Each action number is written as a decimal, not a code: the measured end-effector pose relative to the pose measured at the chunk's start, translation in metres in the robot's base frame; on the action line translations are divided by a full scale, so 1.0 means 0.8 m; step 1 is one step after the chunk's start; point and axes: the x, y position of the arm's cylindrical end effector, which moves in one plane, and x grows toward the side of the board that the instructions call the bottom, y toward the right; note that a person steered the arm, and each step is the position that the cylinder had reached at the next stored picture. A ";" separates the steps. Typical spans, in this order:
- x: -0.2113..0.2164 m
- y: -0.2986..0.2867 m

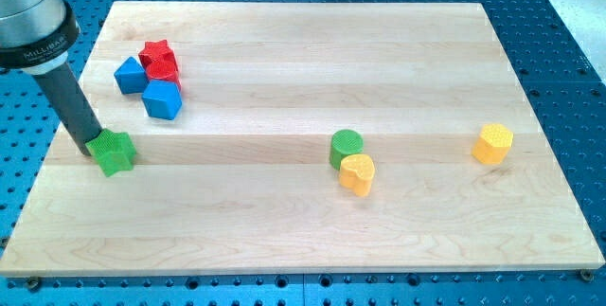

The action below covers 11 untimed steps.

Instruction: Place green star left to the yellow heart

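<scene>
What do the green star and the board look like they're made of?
Green star: probably plastic, matte, uniform colour with no grain; the exact material is unclear. Board: light wood, with lengthwise grain and plank seams, and a smooth, faintly satin finish. My tip sits against the star's left edge in the view.

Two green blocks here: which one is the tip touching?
The green star at the view's left; my tip meets its left edge. The green cylinder sits mid-board, beside the yellow heart.

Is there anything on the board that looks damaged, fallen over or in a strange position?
Nothing stands out. All blocks lie flat on the wooden board and look intact. My tip touches the green star on its left side. The green cylinder touches the yellow heart.
</scene>
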 end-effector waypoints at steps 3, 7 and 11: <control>0.000 0.081; 0.068 0.127; 0.037 0.193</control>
